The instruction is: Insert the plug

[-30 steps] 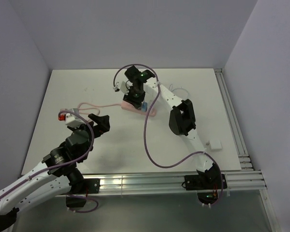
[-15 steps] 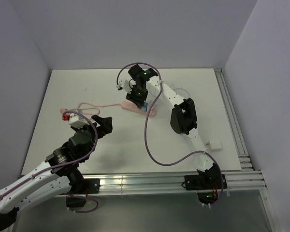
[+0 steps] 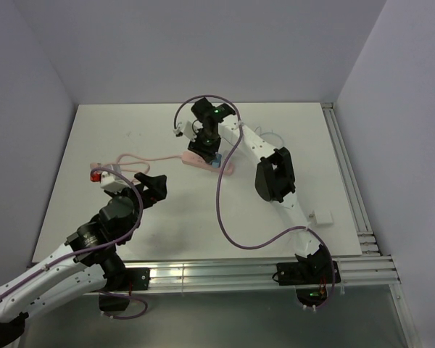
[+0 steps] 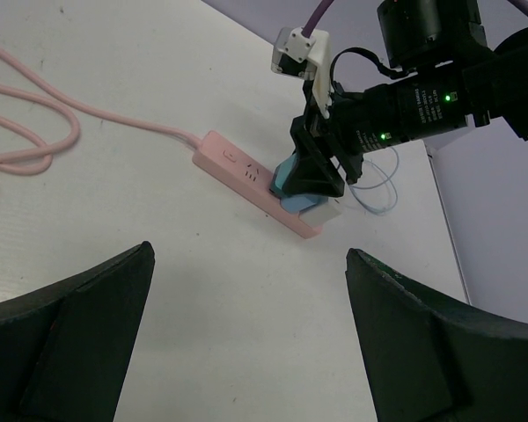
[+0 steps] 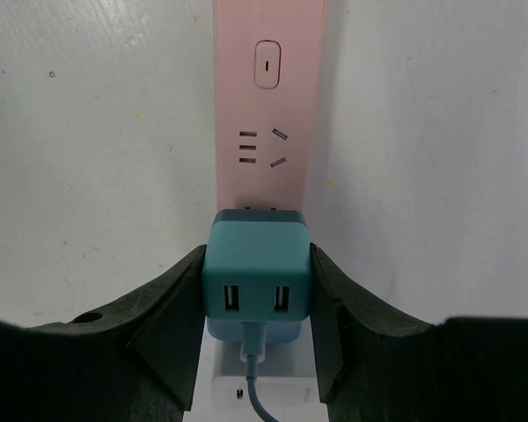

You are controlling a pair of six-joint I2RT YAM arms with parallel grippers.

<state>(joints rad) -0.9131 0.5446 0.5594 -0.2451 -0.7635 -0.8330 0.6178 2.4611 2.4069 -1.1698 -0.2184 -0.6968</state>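
Gripping the plug (image 5: 256, 264) by its two flanks, the right gripper (image 5: 256, 294) is closed on the light-blue body, which stands on the end of the pink power strip (image 5: 268, 105) farthest from the strip's switch (image 5: 268, 64), just beside the free socket (image 5: 262, 148). The plug's two USB ports face the wrist camera, and its thin whitish cable (image 4: 378, 189) loops loosely on the tabletop (image 3: 130, 138) behind the strip. From these views I cannot tell whether the prongs are fully home or only resting at the slots, so the step in hand looks like the final press. To do it well, the push should run straight down along the prongs, with the plug's body square to the strip's long edges and no twist, because a tilted plug would jam or lever the light strip sideways. Nothing pins the strip, so gentle, steady force suits better than a jab, and the grip should loosen only once the body sits flush. The strip's pink cord (image 4: 35, 123) trails away in loops on the left. Well apart from all this, the left gripper (image 4: 248, 264) hovers near the tabletop's left side with its jaws spread wide, holding nothing, though it could brace the strip if it slides.
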